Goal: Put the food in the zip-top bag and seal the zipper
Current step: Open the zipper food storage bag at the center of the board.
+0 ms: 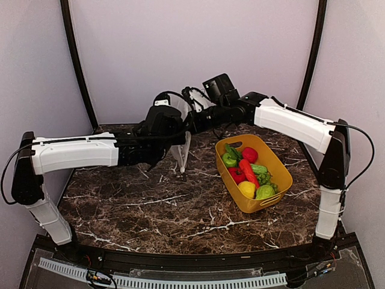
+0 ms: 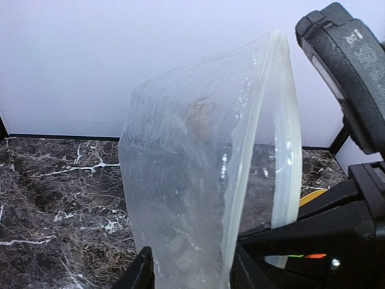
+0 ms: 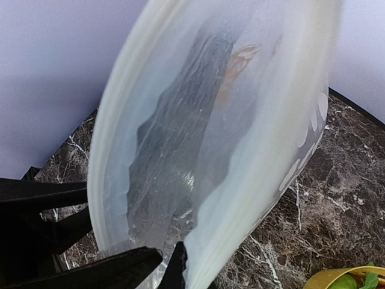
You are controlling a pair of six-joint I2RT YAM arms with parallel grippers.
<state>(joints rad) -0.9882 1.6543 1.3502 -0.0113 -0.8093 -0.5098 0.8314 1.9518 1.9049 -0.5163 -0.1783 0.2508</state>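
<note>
Hanging upright, one zip-top bag (image 1: 182, 147), right end effector (image 3: 168, 262) pinching it, left end effector (image 2: 192, 271) parted astride it; one basket (image 1: 283, 174).

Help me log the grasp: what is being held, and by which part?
The right end effector pinches the zip-top bag by its zipper. The left end effector straddles the bag; grip unclear.

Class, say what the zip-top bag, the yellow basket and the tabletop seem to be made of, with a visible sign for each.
Zip-top bag: thin clear plastic film; glossy, creased, see-through. Basket: moulded yellow plastic, probably; smooth walls, cut-out handle. Tabletop: polished dark marble or marble-look laminate; white veins, cannot tell which.
</note>
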